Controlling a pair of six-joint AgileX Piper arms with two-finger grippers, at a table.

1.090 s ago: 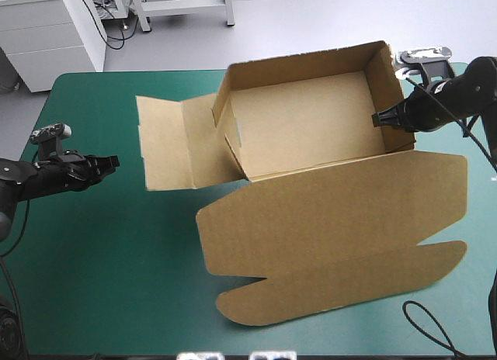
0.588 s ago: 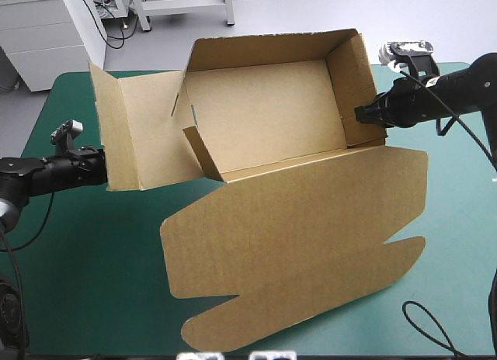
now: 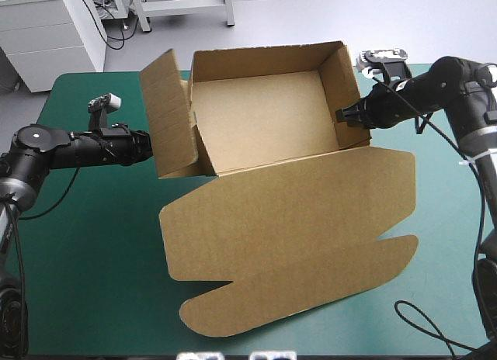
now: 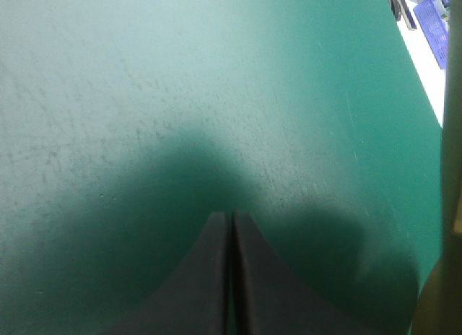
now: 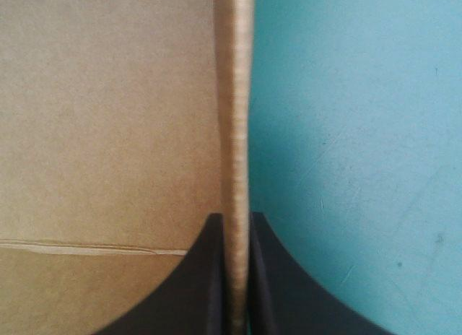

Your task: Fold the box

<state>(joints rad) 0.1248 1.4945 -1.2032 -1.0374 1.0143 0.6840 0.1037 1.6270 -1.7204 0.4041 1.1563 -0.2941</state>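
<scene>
The left arm (image 3: 78, 147) reaches in from the left, well above the teal-green surface (image 3: 93, 251). In the left wrist view the left fingers (image 4: 220, 237) are pressed together into one point. Nothing is between them, and only bare surface and a dark shadow lie under them. From above, the tip of this arm goes behind the box's tall side flap (image 3: 167, 115), so it is hidden there. A pale brown strip (image 4: 451, 205) runs along one side of the left wrist view. It is too blurry to tell what it is.

The box (image 3: 264, 112) sits in the middle of the surface, toward the far edge. It is an open tray with its walls standing up. Its back wall hides a bit of the surface's far edge. The lid (image 3: 287, 228) lies flat toward the near edge.

The right fingers (image 3: 347, 114) pinch the box's right wall (image 3: 351, 84). In the right wrist view the wall shows only as a thin edge between the black tips. The brown inside is on one side and the teal-green surface on the other.
</scene>
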